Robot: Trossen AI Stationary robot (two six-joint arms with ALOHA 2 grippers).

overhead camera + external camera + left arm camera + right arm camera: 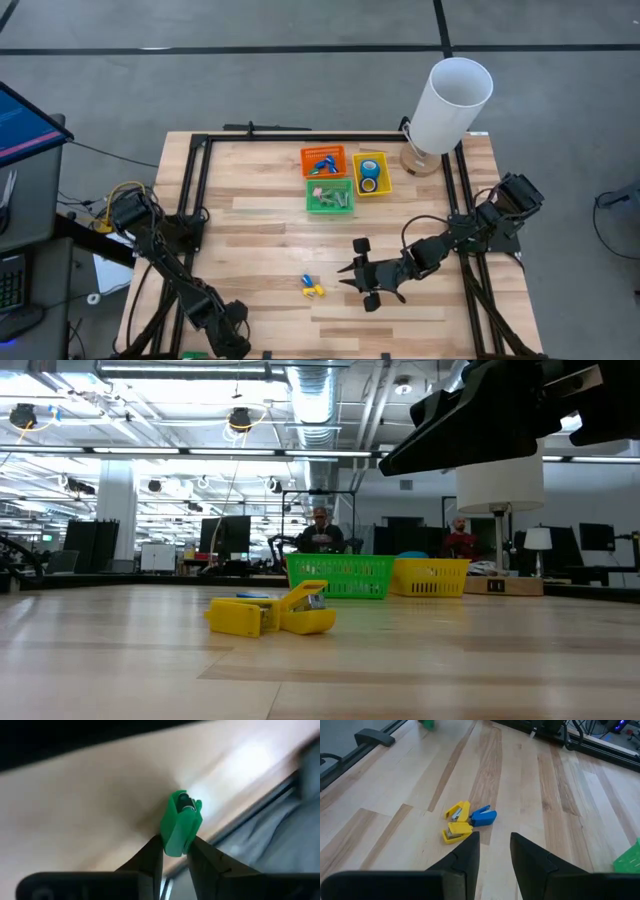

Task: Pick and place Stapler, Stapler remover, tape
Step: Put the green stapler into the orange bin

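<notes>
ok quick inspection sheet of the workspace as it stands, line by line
surface: wooden table, bare in most places
job's things: two yellow staplers and a blue stapler bunched together; tape in the yellow bin; orange bin and green bin holding small items
clutter: white lamp at the far edge
grippers: left gripper at the near-left edge, shut on a green stapler; right gripper open, empty, near the staplers
cables: yellow wiring at the left arm's base
surroundings: two people behind the table
</notes>
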